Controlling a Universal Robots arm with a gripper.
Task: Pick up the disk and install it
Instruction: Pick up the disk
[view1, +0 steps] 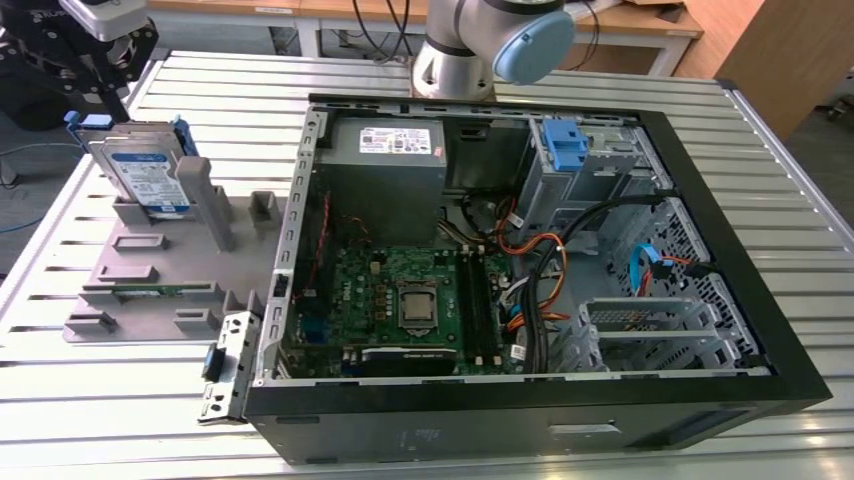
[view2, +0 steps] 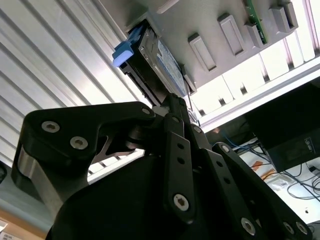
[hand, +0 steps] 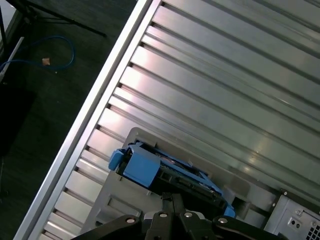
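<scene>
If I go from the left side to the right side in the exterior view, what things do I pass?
The disk → the big grey box with a white sticker → the upright blue bracket → the blue cable.

1. We see the disk (view1: 144, 172) as silver-grey, with a white-and-blue label and a blue carrier frame.
2. The gripper (view2: 172, 100) is black. The arm (view1: 461, 55) is pale grey with a light-blue cap.
3. The table (view1: 787, 170) is silver, striped by parallel grooves.
4. The fixture (view1: 160, 275) is plain grey.
5. The computer case (view1: 534, 415) is rimmed in black.
6. Inside it we find a green motherboard (view1: 400, 290), a grey power supply (view1: 387, 175) with a white sticker, a blue bracket (view1: 567, 145), and orange, black and blue cables (view1: 554, 262).
</scene>
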